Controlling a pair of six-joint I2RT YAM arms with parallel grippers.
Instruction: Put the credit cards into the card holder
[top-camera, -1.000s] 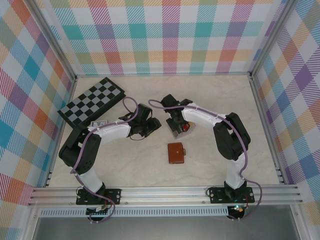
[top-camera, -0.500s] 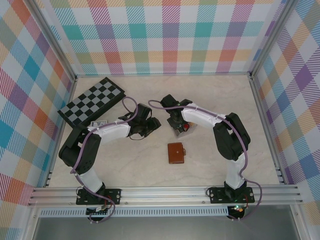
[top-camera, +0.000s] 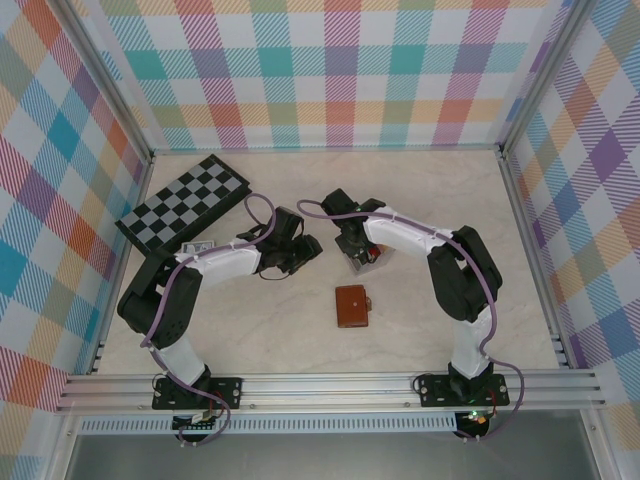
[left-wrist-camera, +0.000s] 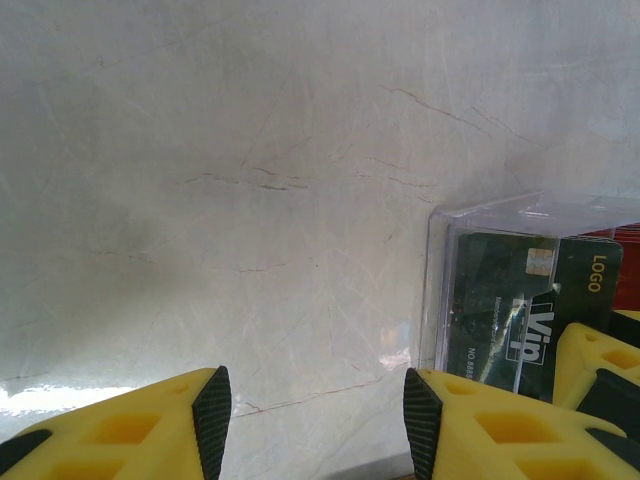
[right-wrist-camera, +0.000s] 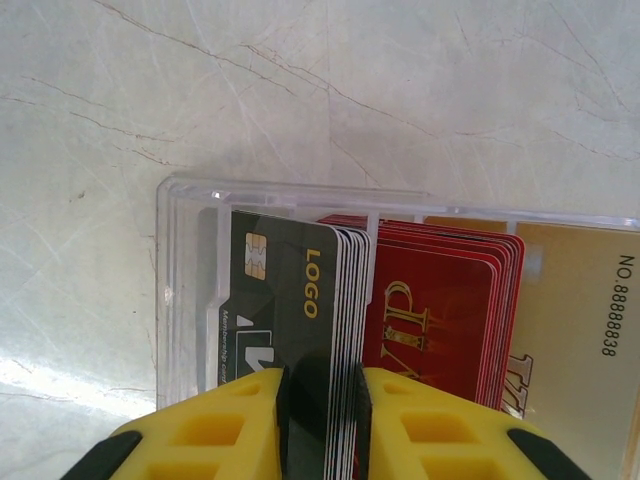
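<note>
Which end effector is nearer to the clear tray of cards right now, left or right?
Right. The right end effector is at the clear tray, straddling the black cards inside it. The left end effector hangs over bare table beside the tray.

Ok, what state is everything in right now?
Holder: closed, flat on table, no gripper on it.
Tray: open-topped, holding the cards.
Black cards: stacked in tray, edge between right jaws.
Red cards: stacked in tray, beside the black.
Tan card: in tray, beside the red.
Left gripper: open, empty, over bare table beside tray.
Right gripper: jaws around black cards; grip uncertain.
</note>
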